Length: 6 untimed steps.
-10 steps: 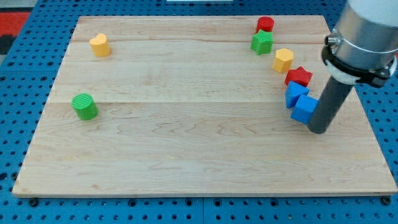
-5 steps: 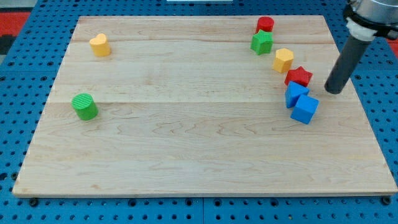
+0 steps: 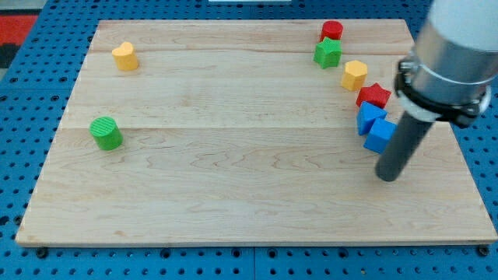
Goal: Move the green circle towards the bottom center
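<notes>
Green circle point(image 3: 106, 133): sat at the board's left, well apart from my tip.
My tip point(image 3: 387, 177): rested right, just below two blue blocks point(image 3: 374, 127).
Jaws: I had none, only a rod.
Obstructions: wooden board point(image 3: 233, 187) between them lay open.

Bare board separates green circle point(image 3: 106, 133) from bottom centre.

views: one camera only, nothing shared | position: above and off the view's bottom edge of the wooden board point(image 3: 233, 194) | facing: tilted down toward the view's top | range: near enough that the board fills most of the frame, blue pegboard point(image 3: 23, 155) showing around it
</notes>
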Motion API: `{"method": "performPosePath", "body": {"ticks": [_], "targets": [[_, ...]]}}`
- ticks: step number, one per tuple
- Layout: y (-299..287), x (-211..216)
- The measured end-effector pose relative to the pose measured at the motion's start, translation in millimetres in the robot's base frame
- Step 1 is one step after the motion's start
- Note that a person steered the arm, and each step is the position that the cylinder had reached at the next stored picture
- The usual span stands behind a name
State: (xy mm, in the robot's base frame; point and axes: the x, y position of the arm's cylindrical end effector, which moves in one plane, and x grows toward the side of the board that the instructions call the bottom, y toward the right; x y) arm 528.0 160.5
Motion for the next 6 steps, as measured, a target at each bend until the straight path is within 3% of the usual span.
{"method": "performPosePath", "body": {"ticks": [3,4,5,6], "targets": [[-263.5,49.0],[-378.7,50.3],[-427.0,7.6],[-423.9,-38.6]]}}
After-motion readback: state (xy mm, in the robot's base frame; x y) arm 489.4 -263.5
